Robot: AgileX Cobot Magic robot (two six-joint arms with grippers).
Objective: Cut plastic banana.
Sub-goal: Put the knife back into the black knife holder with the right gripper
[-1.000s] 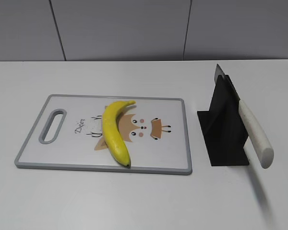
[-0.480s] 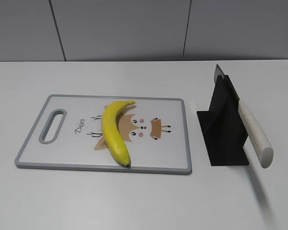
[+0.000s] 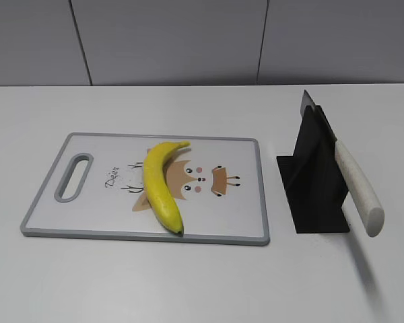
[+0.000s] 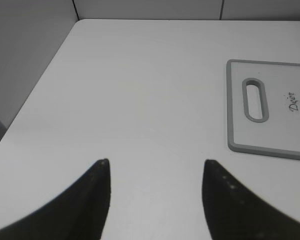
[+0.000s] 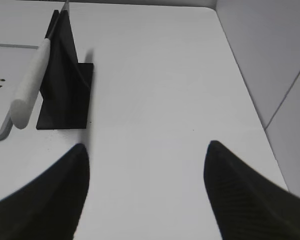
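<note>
Both grippers are spread wide and carry nothing: your left gripper (image 4: pixel 155 192) hangs over bare table (image 3: pixel 188 282) to the left of the cutting board (image 3: pixel 87 229), and your right gripper (image 5: pixel 146 187) hangs over bare table to the right of the black knife stand (image 5: pixel 65 105). Neither arm shows in the exterior view.

You'll find the plastic banana (image 3: pixel 159 185) lying loose on the board, near its middle, stem toward the far edge and dark tip almost at the near rim. Your knife (image 3: pixel 353 185) sits slotted in the stand at a slant, white handle jutting toward the near side and well apart from the banana.

Watch the handle grab first: it is smooth and tilted, so a grip too near its end could let the knife pivot or drag the light stand along. Then the banana looks glossy and round, so it would likely roll or skid under the blade if you leave it unpinned. Its tip is so close to the near rim that a push could send it off the board.

Most of the blade is buried in the stand, so you cannot judge its length or edge. Your left wrist view cuts the board off before the banana, and your right wrist view shows only the board's corner
</note>
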